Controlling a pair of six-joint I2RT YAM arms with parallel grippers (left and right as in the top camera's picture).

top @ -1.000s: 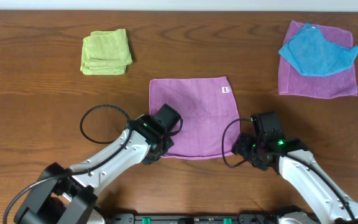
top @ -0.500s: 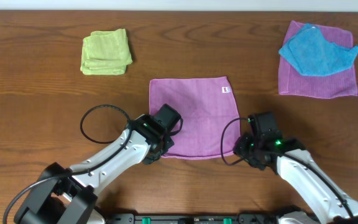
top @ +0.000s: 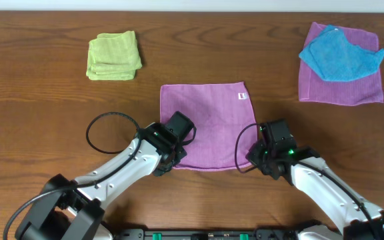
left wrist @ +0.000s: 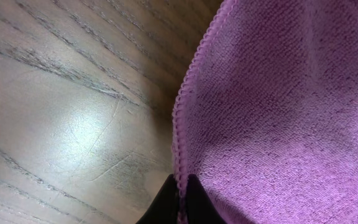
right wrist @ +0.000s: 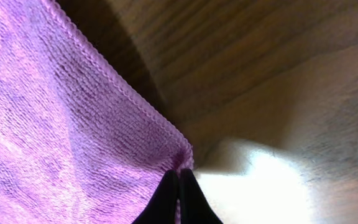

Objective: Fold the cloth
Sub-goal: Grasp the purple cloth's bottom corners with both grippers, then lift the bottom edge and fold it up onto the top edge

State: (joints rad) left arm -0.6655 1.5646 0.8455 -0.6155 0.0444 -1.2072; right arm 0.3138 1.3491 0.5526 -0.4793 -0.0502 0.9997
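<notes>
The mauve-purple cloth [top: 209, 123] lies spread flat in the middle of the table, with a small white tag near its far right corner. My left gripper [top: 168, 164] is at its near left corner. In the left wrist view the gripper [left wrist: 179, 188] is shut on the cloth's [left wrist: 278, 112] stitched edge. My right gripper [top: 251, 160] is at the near right corner. The right wrist view shows it [right wrist: 179, 179] shut on the corner of the cloth [right wrist: 61, 124], which lifts slightly off the wood there.
A folded lime-green cloth [top: 114, 57] sits at the far left. At the far right a crumpled bright blue cloth [top: 339, 53] lies on a second purple cloth [top: 342, 92]. A black cable loop [top: 93, 137] from my left arm's own cable hangs in the air beside the arm.
My right gripper has slid left onto the cloth's near right corner and shut on it. The left gripper and the cloth have stayed where they were.
</notes>
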